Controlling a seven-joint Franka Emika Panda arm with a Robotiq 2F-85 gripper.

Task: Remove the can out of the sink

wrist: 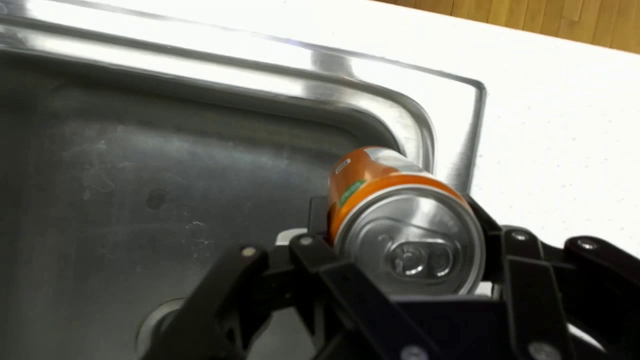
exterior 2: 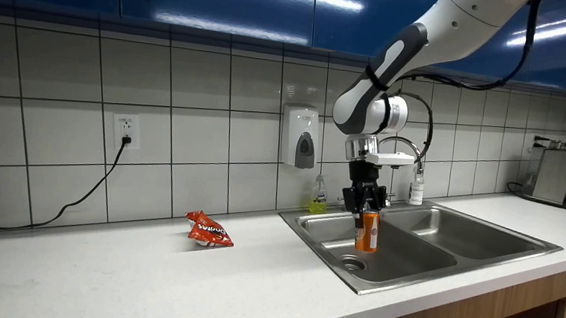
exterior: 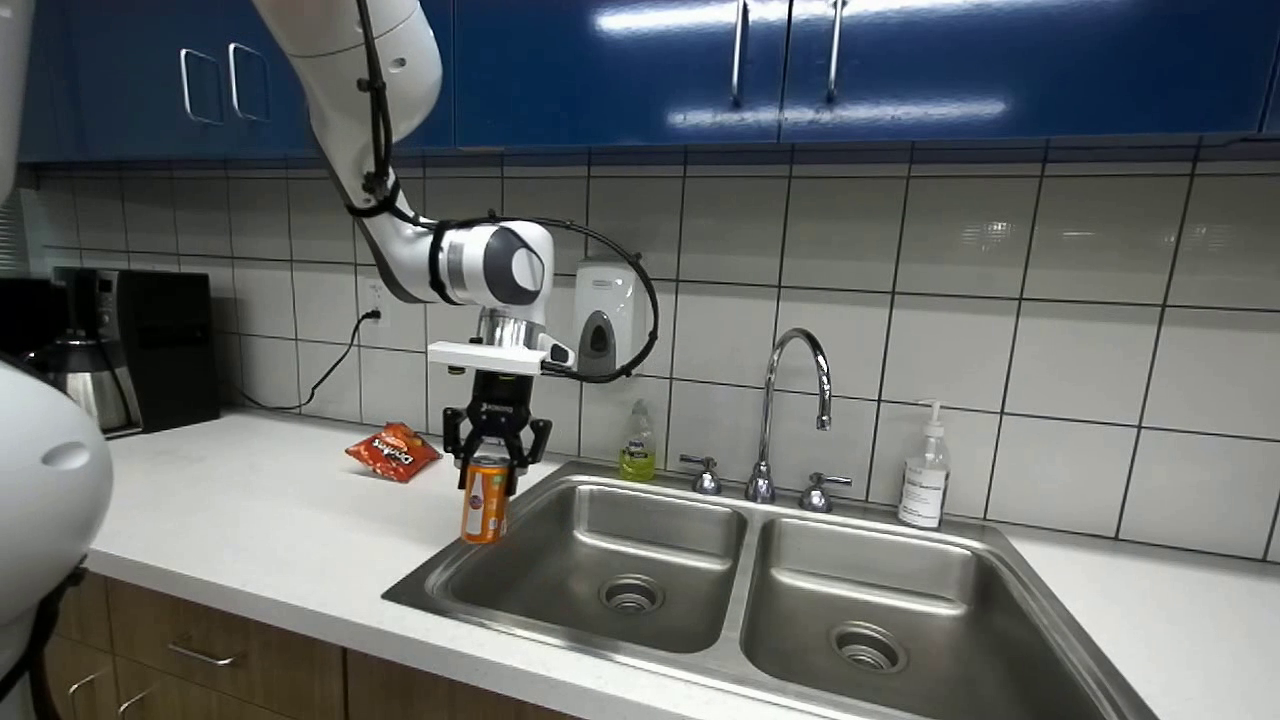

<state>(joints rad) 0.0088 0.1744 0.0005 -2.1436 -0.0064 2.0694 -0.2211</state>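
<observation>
My gripper [exterior: 488, 484] is shut on an orange can [exterior: 485, 512]. One finger presses on each side of the can near its top. Both also show in an exterior view, the gripper [exterior 2: 368, 219] above the can [exterior 2: 368, 237]. The can is upright and held in the air, at the height of the sink's rim or above it. In the wrist view the can's silver lid and tab [wrist: 410, 250] face the camera between the fingers. The steel double sink [exterior: 735, 600] lies below, and the can is over or near the edge of one basin, by the sink rim [wrist: 320, 90].
A red chip bag [exterior: 394, 452] lies on the white counter [exterior 2: 150, 270] beside the sink. A faucet [exterior: 768, 420], a green soap bottle [exterior: 638, 445] and a pump bottle [exterior: 924, 475] stand along the sink's back. A soap dispenser [exterior 2: 300, 136] hangs on the wall.
</observation>
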